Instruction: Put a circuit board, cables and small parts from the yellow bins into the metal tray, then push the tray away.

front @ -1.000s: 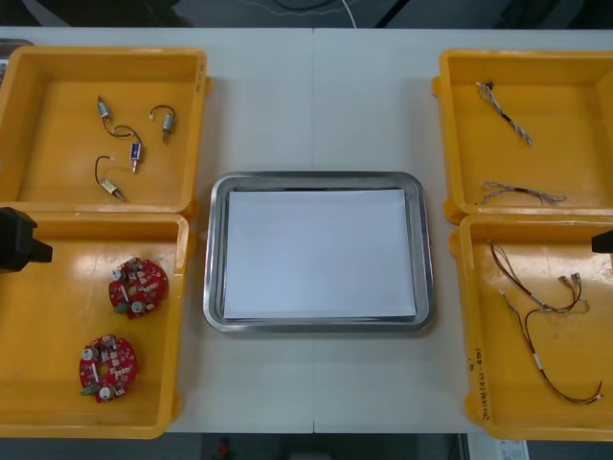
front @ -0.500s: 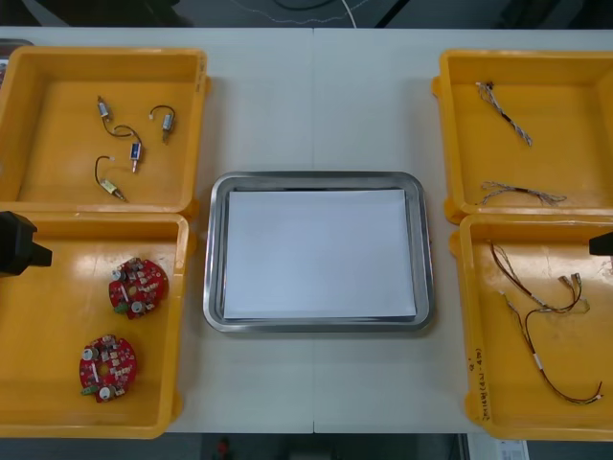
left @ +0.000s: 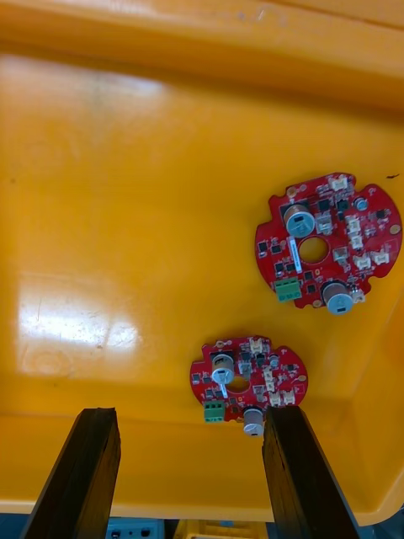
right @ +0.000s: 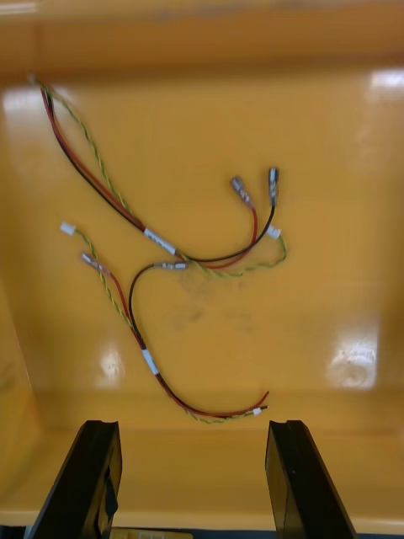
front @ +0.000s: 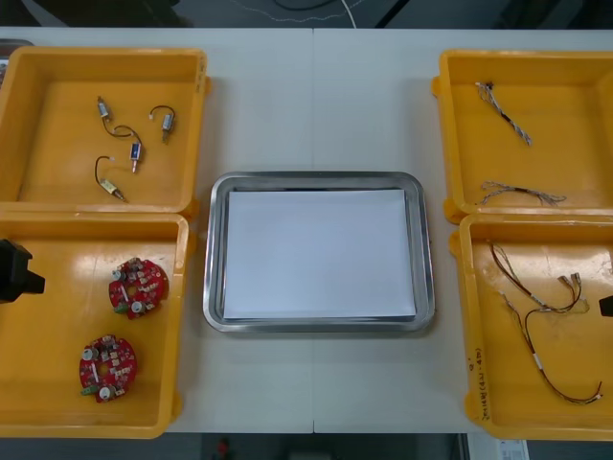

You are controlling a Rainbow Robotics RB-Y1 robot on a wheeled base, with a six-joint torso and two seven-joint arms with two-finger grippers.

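The shiny metal tray (front: 215, 251) sits in the middle of the light table (front: 316, 105). It is a rectangle with rounded corners, a polished raised rim and a flat white inside. It lies between four glossy yellow bins (front: 196, 134), two to a side, with the near ones just beside it.

In the near left bin (front: 96, 219) lie two round red circuit boards (front: 138, 286), flat on the bin's floor and a little apart. Each has a hole at its centre, grey cylinders, white connectors and a green block on its face. The left gripper (left: 189, 414) hangs over this bin at its left edge, its black fingers (left: 91, 463) spread wide with nothing between them. In the left wrist view one board lies just beyond a fingertip, the other farther off.

The far left bin (front: 105, 55) holds four small metal parts (front: 135, 151), each with a short curled black cable (front: 156, 108). The far right bin (front: 446, 134) holds two thin twisted blue and white cables (front: 505, 113), well apart. In the near right bin (front: 467, 316) red and yellow cables (right: 126, 210), with black strands and white sleeves, lie looped over one another. The right gripper (right: 193, 428) hovers at that bin's right side, fingers likewise apart and holding nothing, the nearest loop just beyond the tips.

The tabletop is pale and smooth, with a thin seam running near to far through its middle. Beyond its far edge the floor is dark.
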